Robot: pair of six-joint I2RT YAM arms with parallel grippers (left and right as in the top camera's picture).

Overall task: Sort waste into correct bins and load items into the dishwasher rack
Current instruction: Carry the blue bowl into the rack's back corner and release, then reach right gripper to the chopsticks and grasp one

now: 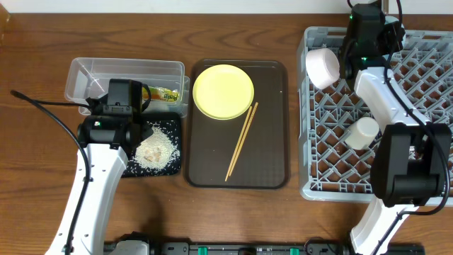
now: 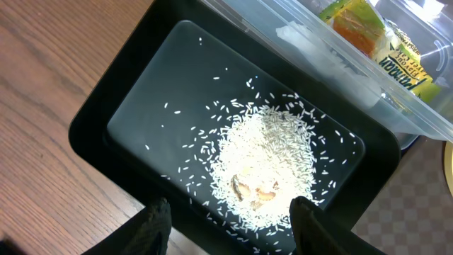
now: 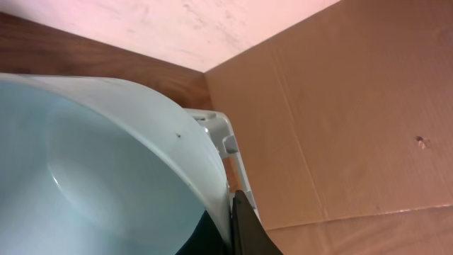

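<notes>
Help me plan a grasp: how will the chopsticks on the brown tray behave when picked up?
The chopsticks look thin, stiff and light, so probably easy to lift. Lying flat, side by side on the brown tray, they may roll if nudged, and a pinch might catch only one.

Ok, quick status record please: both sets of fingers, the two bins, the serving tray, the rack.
left fingers: open, empty, above black tray
right fingers: shut on rim of light blue bowl, at far edge of rack
black tray: rice pile inside
clear tub: snack wrapper inside
serving tray: yellow plate and chopsticks, not yet loaded
rack: pale cup in it
</notes>
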